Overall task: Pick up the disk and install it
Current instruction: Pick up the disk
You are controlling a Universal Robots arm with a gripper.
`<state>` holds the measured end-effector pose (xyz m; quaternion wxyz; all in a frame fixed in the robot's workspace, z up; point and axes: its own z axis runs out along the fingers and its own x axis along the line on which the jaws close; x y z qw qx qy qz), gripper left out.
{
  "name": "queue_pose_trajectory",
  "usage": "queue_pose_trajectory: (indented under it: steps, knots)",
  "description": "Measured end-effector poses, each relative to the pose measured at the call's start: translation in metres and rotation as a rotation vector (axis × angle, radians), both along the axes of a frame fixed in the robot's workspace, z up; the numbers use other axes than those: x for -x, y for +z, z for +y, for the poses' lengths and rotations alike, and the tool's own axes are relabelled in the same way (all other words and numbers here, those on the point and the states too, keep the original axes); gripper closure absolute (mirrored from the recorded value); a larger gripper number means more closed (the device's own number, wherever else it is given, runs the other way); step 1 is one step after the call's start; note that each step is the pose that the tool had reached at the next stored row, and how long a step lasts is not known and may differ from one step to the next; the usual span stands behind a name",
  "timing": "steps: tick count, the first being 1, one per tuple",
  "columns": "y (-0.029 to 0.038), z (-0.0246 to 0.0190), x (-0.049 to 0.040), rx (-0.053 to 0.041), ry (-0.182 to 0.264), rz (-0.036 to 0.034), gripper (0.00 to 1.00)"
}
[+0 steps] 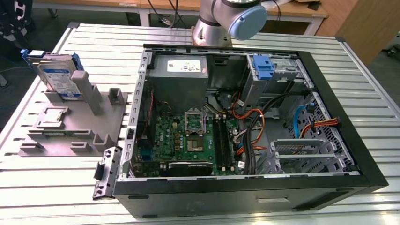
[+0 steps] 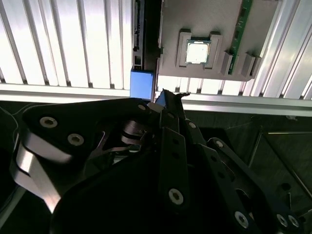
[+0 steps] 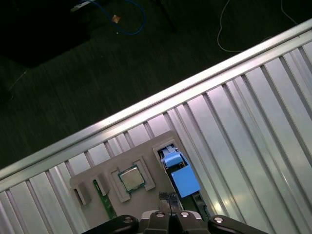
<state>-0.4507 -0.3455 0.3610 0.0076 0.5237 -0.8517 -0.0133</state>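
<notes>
The disk [image 1: 56,75] stands on edge in a grey fixture [image 1: 75,136] at the exterior view's left, on the slatted table beside the open computer case [image 1: 250,117]. It is silver with a white-and-blue label and a blue carrier frame. In the first wrist view I look down on the blue top edge of the disk [image 3: 179,178], and my gripper [image 3: 170,204] hangs above it, apart from it. Its fingers [image 3: 161,213] lie together with nothing between them. The second wrist view shows the gripper [image 2: 168,100] close to the blue corner of the disk [image 2: 142,84].
A processor chip [image 3: 130,179] and a green memory stick [image 3: 108,207] sit in the same fixture. Inside the case, another blue carrier [image 1: 265,70] sits in a drive bay at the back, next to a grey power supply [image 1: 181,65]. The table edge [image 3: 146,109] borders dark floor.
</notes>
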Motion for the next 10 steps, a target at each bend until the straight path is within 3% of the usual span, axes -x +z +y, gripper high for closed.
queue_pose_trajectory:
  steps: [10]
  knots:
    - [0.0000,0.0000,-0.0001,0.0000,0.023,0.0000,0.90]
